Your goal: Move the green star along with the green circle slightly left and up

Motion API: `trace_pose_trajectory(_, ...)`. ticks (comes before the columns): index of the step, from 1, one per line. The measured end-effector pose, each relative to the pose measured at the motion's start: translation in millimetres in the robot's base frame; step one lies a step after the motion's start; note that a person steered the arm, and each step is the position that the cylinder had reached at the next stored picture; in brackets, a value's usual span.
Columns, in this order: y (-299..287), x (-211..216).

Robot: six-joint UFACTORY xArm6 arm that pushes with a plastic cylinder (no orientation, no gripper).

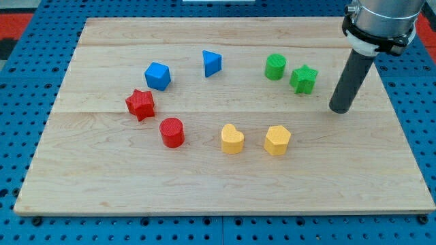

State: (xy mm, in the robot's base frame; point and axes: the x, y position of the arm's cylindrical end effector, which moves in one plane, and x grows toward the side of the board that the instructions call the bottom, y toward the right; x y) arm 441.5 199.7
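Note:
The green star (304, 79) lies on the wooden board (218, 184) at the upper right. The green circle (275, 67) sits just to its left and slightly higher, close beside it. My tip (339, 109) rests on the board to the right of the green star and a little lower, with a small gap between them. The dark rod rises from the tip toward the view's top right.
A blue triangle (212, 62) and blue cube (157, 75) lie at the upper middle and left. A red star (140, 104) and red circle (172, 132) sit at the left. A yellow heart (232, 139) and yellow hexagon (277, 140) lie below the green blocks.

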Motion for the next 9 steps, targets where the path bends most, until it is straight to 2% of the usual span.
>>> trace_pose_trajectory(1,18,4)
trace_pose_trajectory(3,-15,-28)
trace_pose_trajectory(9,-63,-103)
